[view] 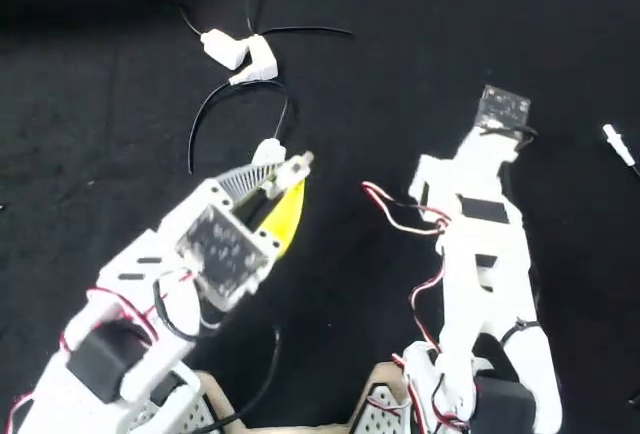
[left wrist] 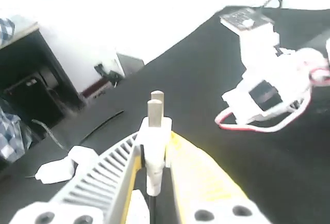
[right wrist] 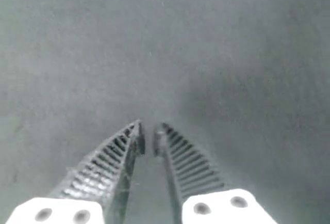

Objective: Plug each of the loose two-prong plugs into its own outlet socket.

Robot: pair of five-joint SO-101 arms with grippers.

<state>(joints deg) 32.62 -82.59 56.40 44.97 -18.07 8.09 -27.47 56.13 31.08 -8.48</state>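
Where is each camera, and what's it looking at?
High view: above the table, looking down on left arm and right arm.
Left wrist view: on left arm, facing past left claw and gripped plug toward right arm.
Right wrist view: on right arm, facing right claw and table.
Shared: high and left wrist views show the plug.

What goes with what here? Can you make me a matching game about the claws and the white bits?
1. left gripper
2. right gripper
3. lone white plug
4. two white pieces

A. touching, at the far side of the black table
B. lying out past the right arm
C. clamped on a two-prong plug
D. holds nothing

Pairs: 1-C, 2-D, 3-B, 4-A
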